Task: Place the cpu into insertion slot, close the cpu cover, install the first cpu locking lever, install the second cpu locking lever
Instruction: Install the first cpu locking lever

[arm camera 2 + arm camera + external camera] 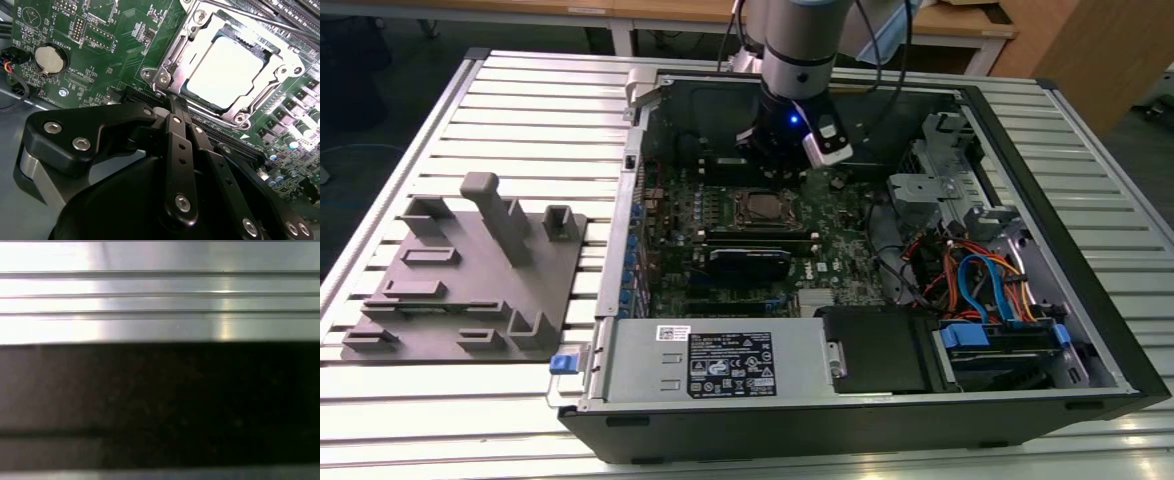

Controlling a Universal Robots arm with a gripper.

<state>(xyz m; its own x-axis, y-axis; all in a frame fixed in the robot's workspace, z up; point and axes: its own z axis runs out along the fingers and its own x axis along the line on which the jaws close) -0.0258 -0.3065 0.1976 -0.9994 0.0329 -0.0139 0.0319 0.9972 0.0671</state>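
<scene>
Hovering inside the open computer case (pixel 1067 330), the gripper (pixel 172 102) has its jaws together, holding nothing. The cpu (pixel 227 72) sits in the insertion slot (pixel 200 17) at upper right, just beyond the fingertips.

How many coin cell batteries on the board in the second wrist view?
1. The round silver coin cell battery sits in its holder on the green motherboard, apart from the silver metal cpu cover. The black hand hides part of the board, so more could be covered.
</scene>
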